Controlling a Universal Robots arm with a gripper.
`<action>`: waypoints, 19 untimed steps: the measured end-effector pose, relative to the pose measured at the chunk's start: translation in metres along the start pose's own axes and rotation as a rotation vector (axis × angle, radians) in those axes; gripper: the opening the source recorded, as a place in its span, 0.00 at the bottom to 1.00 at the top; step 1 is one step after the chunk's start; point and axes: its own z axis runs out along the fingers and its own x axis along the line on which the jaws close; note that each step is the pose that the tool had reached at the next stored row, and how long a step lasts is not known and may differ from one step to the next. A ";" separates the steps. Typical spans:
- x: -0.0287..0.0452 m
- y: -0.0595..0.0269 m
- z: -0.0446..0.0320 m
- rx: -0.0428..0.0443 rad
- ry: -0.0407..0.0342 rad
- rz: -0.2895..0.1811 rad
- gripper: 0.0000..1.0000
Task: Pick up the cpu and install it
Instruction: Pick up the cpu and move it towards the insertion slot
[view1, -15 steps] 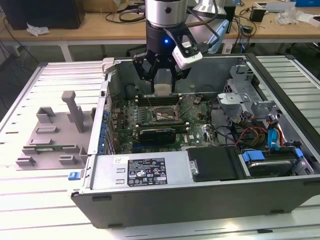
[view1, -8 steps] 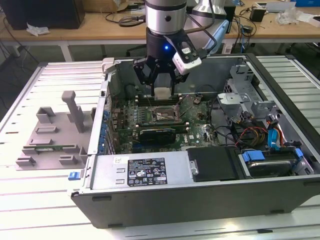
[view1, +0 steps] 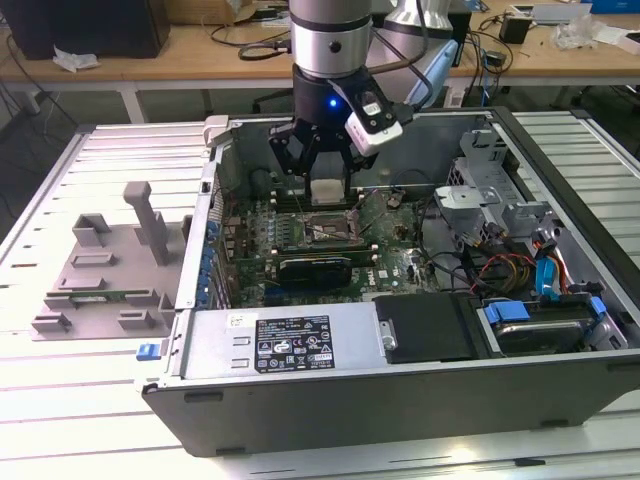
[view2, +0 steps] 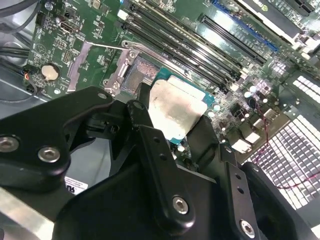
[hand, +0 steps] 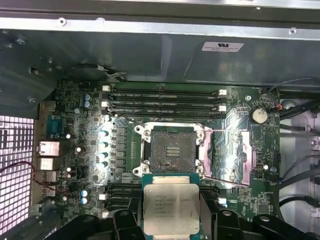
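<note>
My gripper is clenched on the cpu, black fingers pinching it from two opposite edges, shiny lid facing the camera in both wrist views. It's hanging inside the open computer case, over the green motherboard. In the first wrist view the chip sits just beside the bare socket, not in it, and the load plate is flipped open. A grey tray sits outside the case on the exterior view's left.
</note>
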 end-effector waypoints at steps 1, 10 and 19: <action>0.0000 0.0003 0.0013 0.0000 -0.0008 0.000 0.54; -0.0001 0.0057 0.0120 0.0004 -0.0110 -0.002 0.54; -0.0005 0.0184 0.0250 0.0005 -0.0117 -0.002 0.54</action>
